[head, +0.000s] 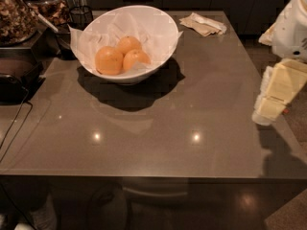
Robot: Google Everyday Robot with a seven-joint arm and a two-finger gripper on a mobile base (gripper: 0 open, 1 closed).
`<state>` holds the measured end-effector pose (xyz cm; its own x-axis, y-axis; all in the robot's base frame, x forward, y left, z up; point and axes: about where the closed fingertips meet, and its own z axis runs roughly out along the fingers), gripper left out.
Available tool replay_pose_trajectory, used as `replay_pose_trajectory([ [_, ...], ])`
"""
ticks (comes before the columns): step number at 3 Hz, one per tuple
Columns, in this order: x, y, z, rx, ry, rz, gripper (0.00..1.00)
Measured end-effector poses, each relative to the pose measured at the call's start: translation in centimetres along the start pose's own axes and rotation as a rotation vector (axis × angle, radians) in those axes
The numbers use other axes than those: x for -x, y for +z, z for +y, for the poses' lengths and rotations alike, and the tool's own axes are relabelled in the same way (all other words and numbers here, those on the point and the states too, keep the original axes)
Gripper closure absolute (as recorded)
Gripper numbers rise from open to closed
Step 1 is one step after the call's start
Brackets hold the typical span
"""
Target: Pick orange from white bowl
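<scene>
at three o'clock, off the table's (192,104) edge, hangs the gripper (276,92), well apart from the bowl; whether it is open or closed i cannot tell. toward eleven o'clock the white bowl (160,42) cradles three oranges (109,60), huddled touching on its paper lining, likely rolled together by the flared sides. near-round, they show no long axis; stem ends unseen.

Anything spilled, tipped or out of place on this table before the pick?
Nothing serious. The white bowl sits upright with three oranges inside on its paper lining. The only stray item is a crumpled napkin near the far edge of the table. The gripper is off by the right edge.
</scene>
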<state>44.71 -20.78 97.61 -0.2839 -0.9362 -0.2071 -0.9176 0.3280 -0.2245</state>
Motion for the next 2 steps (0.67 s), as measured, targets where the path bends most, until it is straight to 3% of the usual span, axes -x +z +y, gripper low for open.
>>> replay_pose_trajectory([
  [1,2.7,1.6,-1.8,0.037,0.095,0.075,0.00],
  [2,6.0,3.8,-3.4,0.094,0.113,0.092,0.00],
])
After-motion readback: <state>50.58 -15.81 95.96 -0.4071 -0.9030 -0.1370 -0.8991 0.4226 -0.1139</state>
